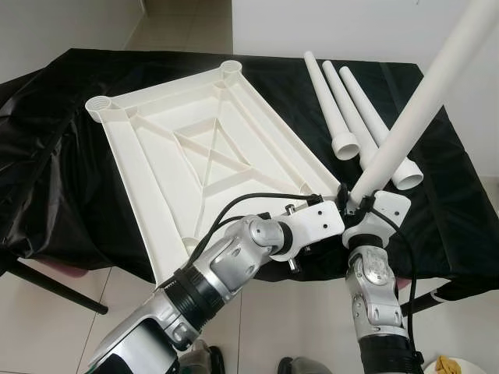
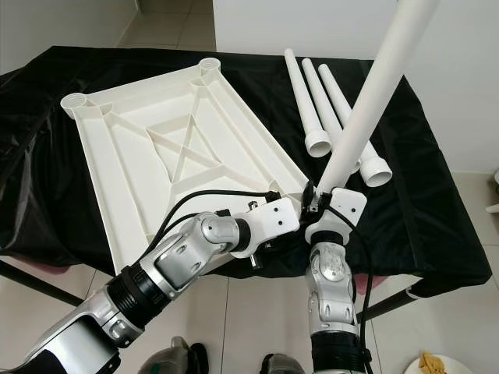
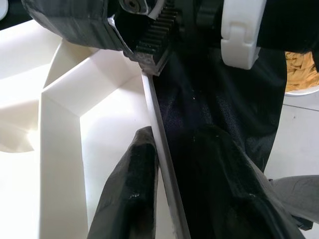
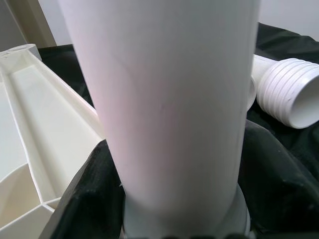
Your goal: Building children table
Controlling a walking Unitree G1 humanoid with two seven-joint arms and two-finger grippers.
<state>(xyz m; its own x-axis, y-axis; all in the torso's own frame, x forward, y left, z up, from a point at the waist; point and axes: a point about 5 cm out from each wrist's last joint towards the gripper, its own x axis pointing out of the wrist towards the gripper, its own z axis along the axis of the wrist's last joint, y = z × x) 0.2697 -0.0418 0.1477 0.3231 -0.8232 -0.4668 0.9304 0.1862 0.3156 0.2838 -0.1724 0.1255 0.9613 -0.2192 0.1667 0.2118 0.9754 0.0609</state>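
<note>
Held leg: a long white plastic tube leg (image 1: 425,97) rises about upright from the near right corner of the tabletop; its lower end sits between the right gripper's fingers, apparently at or just above the corner socket, though the socket itself is hidden by the grippers.
Right gripper: right gripper (image 1: 360,199) clamped on the leg's lower end, fingers pressed to both sides of the tube; the right wrist view looks straight up its smooth, slightly glossy wall.
Tabletop: white moulded plastic tabletop (image 1: 148,167) lies upside down on the surface, ribbed underside up with a crossed brace in the middle; round sockets (image 1: 231,68) show at the two far corners.
Left gripper: left gripper (image 2: 292,204) at the tabletop's near right edge; in the left wrist view its fingers (image 3: 134,184) straddle the thin rim, closed on it as far as I can judge, steadying the panel.
Key relation: the leg is about vertical, so seating it would likely not call for righting its axis over the socket; the right arm carries it, the left braces.
Spare legs: three more white legs (image 1: 347,101) lie side by side on the black cloth (image 1: 54,156), ridged open ends toward the robot, well within the right arm's side.
</note>
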